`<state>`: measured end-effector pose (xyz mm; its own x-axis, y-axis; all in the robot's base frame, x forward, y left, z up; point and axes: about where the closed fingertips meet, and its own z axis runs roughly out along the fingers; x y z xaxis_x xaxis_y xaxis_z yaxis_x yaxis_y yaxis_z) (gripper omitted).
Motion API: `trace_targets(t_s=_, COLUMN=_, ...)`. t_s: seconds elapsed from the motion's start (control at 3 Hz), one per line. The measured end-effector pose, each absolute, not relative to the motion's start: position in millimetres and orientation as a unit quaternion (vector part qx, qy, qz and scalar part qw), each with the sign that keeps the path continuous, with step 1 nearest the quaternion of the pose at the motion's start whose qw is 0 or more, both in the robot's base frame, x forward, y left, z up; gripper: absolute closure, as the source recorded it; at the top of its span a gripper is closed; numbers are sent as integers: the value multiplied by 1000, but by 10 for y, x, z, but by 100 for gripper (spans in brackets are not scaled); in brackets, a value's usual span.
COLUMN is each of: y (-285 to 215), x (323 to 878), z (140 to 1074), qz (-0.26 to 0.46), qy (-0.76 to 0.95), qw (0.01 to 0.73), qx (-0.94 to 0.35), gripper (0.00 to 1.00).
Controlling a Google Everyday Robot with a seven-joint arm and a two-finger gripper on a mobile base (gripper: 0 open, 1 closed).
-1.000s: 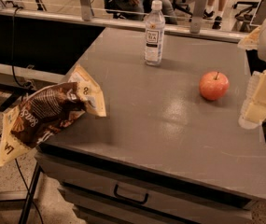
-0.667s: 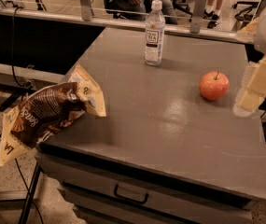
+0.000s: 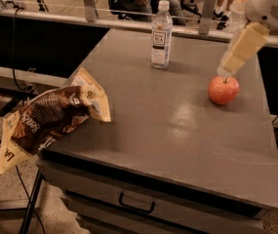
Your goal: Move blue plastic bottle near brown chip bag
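The blue plastic bottle (image 3: 161,35) is slim and clear with a white cap and a white label. It stands upright at the far middle of the grey table (image 3: 168,126). The brown chip bag (image 3: 50,116) is dark brown with cream edges. It hangs over the table's front left corner, partly off the edge. My gripper (image 3: 225,69) is cream-coloured and reaches down from the upper right. Its tip hangs just above a red apple (image 3: 223,89), well to the right of the bottle and apart from it.
The red apple sits on the right side of the table. A drawer with a dark handle (image 3: 136,204) is under the front edge. A railing and people's legs are behind the table. Cables run along the floor at the left.
My gripper has moved left and toward the back of the table, from beside the table's right edge to just above the apple. The bottle, the apple and the bag have not moved.
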<state>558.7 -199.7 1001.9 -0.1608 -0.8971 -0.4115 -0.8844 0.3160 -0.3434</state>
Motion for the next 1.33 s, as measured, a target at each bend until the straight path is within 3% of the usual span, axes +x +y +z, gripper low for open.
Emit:
trace_targets(t_s=0.67, y=-1938, x=6111, z=10217, qz=3, qy=760, qw=392, qx=-518, gripper=0)
trace_targets(t_s=1.33, y=-1867, x=6239, z=10240, qz=28, qy=755, qw=412, qx=-510, gripper=0)
